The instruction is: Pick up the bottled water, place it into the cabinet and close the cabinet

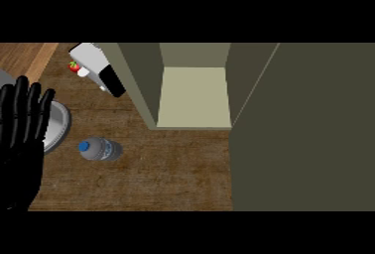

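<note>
Bottled water [100, 149] standing upright on the wooden counter [176, 173], seen from above, blue cap toward the view's left, clear body beside it; untouched, with nothing closed round it. Just to its left, the rim of a grey plate [60, 124], near but apparently not touching. Beyond that, at the view's left edge, left hand [22, 129] resting with fingers straight and spread, pointing up the view, holding nothing, partly covering the plate. No sign of the right hand anywhere in view. Up and to the right of the bottle, cabinet [194, 94] standing open, pale inner shelf showing bare, olive side wall nearest the bottle, and cabinet door [304, 129] swung wide, filling the view's right side as a broad dark panel. Farther back at upper left, a white and black object [99, 67] lying tilted against the cabinet's outer wall, with a small red item [74, 66] beside it; too small to name with any certainty. Judged from this layout: first step not yet begun, bottle neither grasped nor lifted. Next move calls for bringing a hand over to the bottle, curling round its body below the cap, lifting clear of the plate's rim, then carrying up and right past the cabinet's near wall onto the shelf; door closing left for last.
</note>
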`<control>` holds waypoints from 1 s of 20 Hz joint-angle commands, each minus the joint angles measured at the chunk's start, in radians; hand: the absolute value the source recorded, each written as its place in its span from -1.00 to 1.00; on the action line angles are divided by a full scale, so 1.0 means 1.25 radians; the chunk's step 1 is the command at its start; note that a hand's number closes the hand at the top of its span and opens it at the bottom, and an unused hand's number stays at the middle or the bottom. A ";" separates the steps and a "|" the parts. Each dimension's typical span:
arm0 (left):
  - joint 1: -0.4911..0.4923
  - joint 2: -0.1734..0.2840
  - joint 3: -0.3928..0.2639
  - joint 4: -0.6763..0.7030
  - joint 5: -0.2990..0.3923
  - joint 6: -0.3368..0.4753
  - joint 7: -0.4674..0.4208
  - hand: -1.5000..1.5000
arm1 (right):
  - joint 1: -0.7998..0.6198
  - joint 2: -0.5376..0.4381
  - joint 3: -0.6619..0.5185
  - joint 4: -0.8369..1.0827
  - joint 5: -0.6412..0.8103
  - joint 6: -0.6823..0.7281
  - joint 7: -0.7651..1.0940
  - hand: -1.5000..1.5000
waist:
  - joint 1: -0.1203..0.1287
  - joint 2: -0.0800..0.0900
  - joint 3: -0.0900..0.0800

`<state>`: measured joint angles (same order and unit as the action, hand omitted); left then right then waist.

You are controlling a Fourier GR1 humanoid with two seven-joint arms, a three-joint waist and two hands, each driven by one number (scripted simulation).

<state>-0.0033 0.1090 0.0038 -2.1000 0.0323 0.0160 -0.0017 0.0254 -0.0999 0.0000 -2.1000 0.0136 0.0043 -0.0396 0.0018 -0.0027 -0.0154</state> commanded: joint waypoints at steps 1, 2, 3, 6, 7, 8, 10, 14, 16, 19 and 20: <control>0.027 -0.008 0.043 0.010 -0.003 0.011 -0.058 -1.00 | 0.022 -0.008 -0.008 0.009 0.009 0.016 -0.028 -1.00 | -0.001 0.002 0.012; 0.050 -0.062 -0.011 -0.006 -0.103 0.088 -0.071 -1.00 | 0.057 0.003 -0.004 -0.072 -0.044 0.025 -0.002 -1.00 | -0.005 0.000 0.012; 0.003 -0.060 0.010 -0.017 -0.128 0.130 -0.025 -1.00 | 0.006 0.017 0.020 -0.053 -0.022 0.007 0.010 -1.00 | -0.002 0.001 0.013; 0.084 -0.085 0.073 -0.070 -0.194 0.219 -0.079 -1.00 | 0.083 0.014 0.014 -0.112 -0.065 0.033 0.002 -1.00 | 0.001 -0.004 0.013; 0.092 -0.085 0.047 -0.021 -0.066 0.251 0.040 -1.00 | 0.122 0.024 0.062 -0.064 -0.119 0.057 0.124 -1.00 | 0.000 0.000 0.011; 0.115 -0.086 0.024 -0.035 -0.080 0.286 0.025 -1.00 | 0.133 0.025 0.069 -0.094 -0.131 0.053 0.159 -1.00 | -0.001 -0.002 0.011; 0.153 -0.086 -0.030 -0.058 -0.093 0.348 0.030 -1.00 | 0.196 0.024 0.082 -0.154 -0.141 0.058 0.163 -1.00 | -0.008 -0.003 0.012; 0.174 -0.087 -0.190 -0.093 -0.186 0.470 0.064 -1.00 | 0.261 0.015 0.102 -0.206 -0.153 0.076 0.184 -1.00 | -0.007 0.000 0.013; 0.266 -0.087 -0.203 -0.157 -0.181 0.451 0.056 -1.00 | 0.273 0.018 0.120 -0.289 -0.134 0.048 0.249 -1.00 | -0.002 -0.001 0.012; 0.190 -0.087 -0.319 -0.117 -0.317 0.569 0.138 -1.00 | 0.346 0.022 0.135 -0.355 -0.151 0.060 0.241 -1.00 | -0.010 0.000 0.013; 0.273 -0.087 -0.306 -0.107 -0.263 0.554 0.053 -1.00 | 0.370 0.015 0.140 -0.342 -0.140 0.073 0.236 -1.00 | -0.005 -0.001 0.012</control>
<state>0.2660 0.0019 -0.3039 -2.2338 -0.2600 0.6406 0.0852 0.3966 -0.0707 0.1583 -2.4308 -0.1469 0.0797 0.2179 -0.0061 -0.0039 0.0002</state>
